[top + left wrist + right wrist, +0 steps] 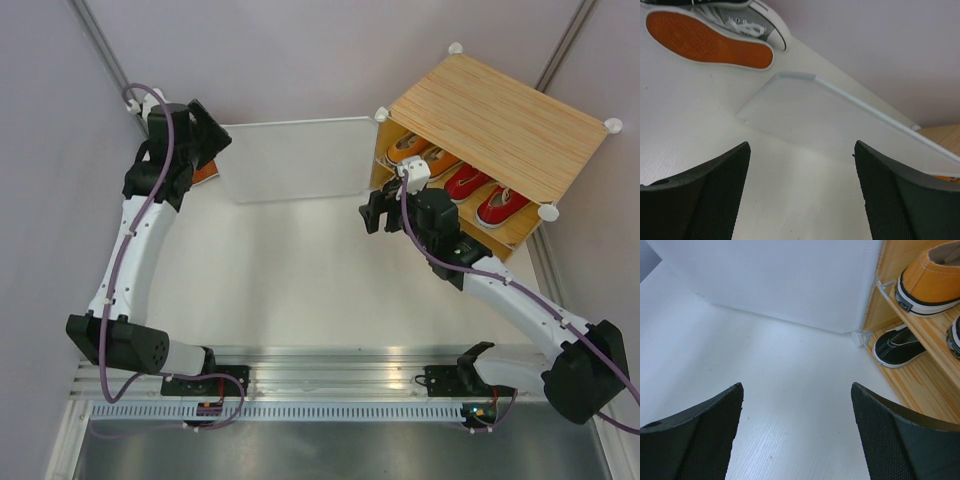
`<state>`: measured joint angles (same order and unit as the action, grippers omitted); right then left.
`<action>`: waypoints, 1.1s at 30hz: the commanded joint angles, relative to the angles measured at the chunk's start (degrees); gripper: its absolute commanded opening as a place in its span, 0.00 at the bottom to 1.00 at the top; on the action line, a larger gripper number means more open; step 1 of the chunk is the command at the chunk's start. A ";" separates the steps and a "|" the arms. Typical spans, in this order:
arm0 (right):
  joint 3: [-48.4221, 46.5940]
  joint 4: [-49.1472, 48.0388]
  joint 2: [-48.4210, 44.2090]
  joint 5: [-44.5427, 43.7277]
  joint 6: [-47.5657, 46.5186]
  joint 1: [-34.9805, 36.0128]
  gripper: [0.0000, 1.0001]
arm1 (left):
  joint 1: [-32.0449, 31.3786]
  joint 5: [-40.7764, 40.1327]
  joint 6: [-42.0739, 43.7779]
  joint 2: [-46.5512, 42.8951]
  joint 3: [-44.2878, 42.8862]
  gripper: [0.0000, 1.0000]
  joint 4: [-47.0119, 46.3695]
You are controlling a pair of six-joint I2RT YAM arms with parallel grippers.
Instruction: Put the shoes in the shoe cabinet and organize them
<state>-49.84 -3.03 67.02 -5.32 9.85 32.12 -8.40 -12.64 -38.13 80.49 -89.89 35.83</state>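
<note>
Shoe cabinet [500, 120]: far right of worktop [290, 290], frosted door panel [290, 160] swung open to the left.
Upper shelf: two orange sneakers [420, 152] at left, two red sneakers [488, 198] at right, side by side.
Lower shelf, in right wrist view: one black sneaker [900, 347] near the hinge corner.
Far left of worktop: grey sneaker [747, 27], just beside another shoe [707, 40] tipped with its orange outsole showing.
Left fingers [705, 200]: spread wide, holding nothing, near those two shoes and the door's free edge.
Right fingers [700, 440]: spread wide, holding nothing, just in front of the cabinet's open side.
</note>
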 commanded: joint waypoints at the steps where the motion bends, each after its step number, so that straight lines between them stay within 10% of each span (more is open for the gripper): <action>1: 0.27 -2.16 -1.89 7.06 1.05 0.14 0.92 | 0.23 -7.90 -1.07 -0.86 -5.73 0.88 -2.26; 23: -0.25 2.85 -0.14 18.59 0.26 0.22 0.92 | 5.59 -22.05 -0.19 20.85 -19.89 1.00 -11.13; 33: -1.83 5.66 4.60 21.32 -1.85 0.22 0.92 | 1.38 -30.24 4.02 19.45 -10.68 0.97 -24.91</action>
<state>-48.84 2.39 70.11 13.93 9.32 32.14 -4.82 -38.24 -37.43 102.10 -104.90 19.31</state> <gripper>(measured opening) 0.921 0.972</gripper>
